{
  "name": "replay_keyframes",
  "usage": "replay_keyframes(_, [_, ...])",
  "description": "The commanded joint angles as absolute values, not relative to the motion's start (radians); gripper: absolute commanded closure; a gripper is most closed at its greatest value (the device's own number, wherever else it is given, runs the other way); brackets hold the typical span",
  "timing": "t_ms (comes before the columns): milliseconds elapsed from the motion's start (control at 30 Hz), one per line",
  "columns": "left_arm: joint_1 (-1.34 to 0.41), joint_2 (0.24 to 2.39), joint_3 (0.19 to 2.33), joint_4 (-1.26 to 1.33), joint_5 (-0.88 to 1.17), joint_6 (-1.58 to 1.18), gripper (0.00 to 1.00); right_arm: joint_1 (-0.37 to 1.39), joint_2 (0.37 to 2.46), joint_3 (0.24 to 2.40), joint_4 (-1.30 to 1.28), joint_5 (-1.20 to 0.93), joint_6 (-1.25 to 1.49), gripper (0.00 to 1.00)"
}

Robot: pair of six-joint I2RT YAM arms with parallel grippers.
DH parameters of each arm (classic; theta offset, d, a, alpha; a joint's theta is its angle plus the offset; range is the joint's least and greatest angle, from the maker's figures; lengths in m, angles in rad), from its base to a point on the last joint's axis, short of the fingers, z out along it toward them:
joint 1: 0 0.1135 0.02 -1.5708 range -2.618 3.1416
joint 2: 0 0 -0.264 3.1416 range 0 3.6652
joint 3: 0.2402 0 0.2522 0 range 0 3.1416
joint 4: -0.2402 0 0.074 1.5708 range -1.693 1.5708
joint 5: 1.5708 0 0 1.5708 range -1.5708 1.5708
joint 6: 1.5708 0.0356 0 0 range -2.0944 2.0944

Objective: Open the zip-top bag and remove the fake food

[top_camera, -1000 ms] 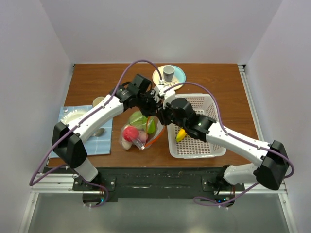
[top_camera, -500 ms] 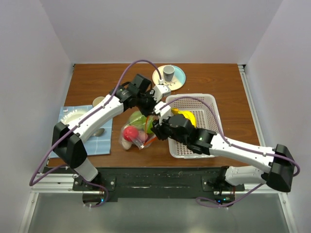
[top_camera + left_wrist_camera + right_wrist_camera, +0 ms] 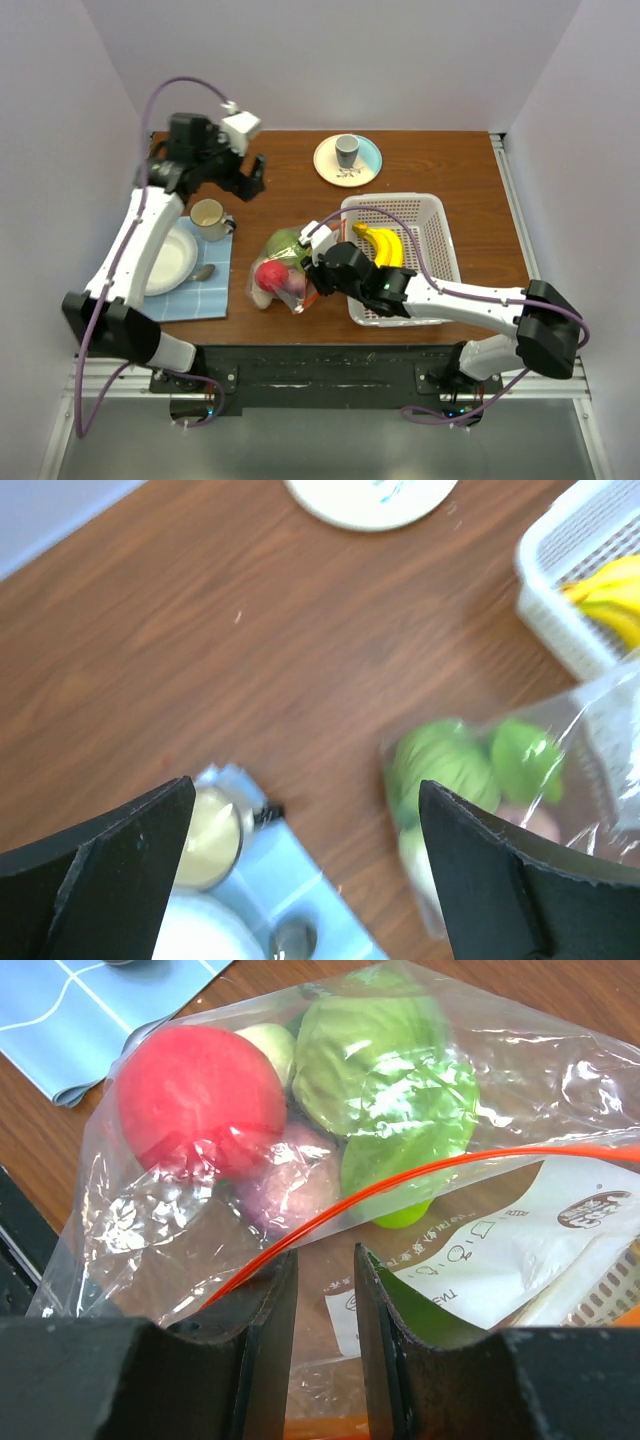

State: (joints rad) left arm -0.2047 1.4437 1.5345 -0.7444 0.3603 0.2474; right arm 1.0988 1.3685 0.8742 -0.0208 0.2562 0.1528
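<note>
On the table (image 3: 450, 160) beside the basket (image 3: 440, 200) lies the zip-top bag (image 3: 285, 268), likely limp and slippery, best pinched at its orange zip strip (image 3: 420, 1170); right end effector (image 3: 325, 1260) straddles its edge, grip uncertain; left end effector (image 3: 305, 790) gapes wide.

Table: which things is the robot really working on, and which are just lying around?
Job: zip-top bag, red fruit, green pieces, banana bunch in the white basket.
Lying about: grey cup, plate, mug, white bowl, spoon, blue cloth.
</note>
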Motion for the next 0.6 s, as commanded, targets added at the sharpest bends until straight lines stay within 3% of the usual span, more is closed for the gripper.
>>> replay_keyframes(0, [-0.152, 1.355, 1.315, -0.71, 0.409, 0.319, 0.0, 1.103, 1.381, 0.888, 0.025, 0.284, 0.141, 0.65])
replay_keyframes(133, [-0.153, 1.364, 1.06, -0.632, 0.448, 0.321, 0.0, 1.103, 1.407, 0.881, 0.035, 0.268, 0.147, 0.54])
replay_keyframes(233, [-0.153, 1.408, 1.032, -0.627, 0.492, 0.331, 0.0, 1.108, 1.439, 0.882, 0.038, 0.264, 0.153, 0.48])
replay_keyframes(567, [-0.192, 1.537, 0.976, -0.497, 0.466, 0.327, 0.0, 1.172, 1.522, 0.887, 0.081, 0.313, 0.186, 0.44])
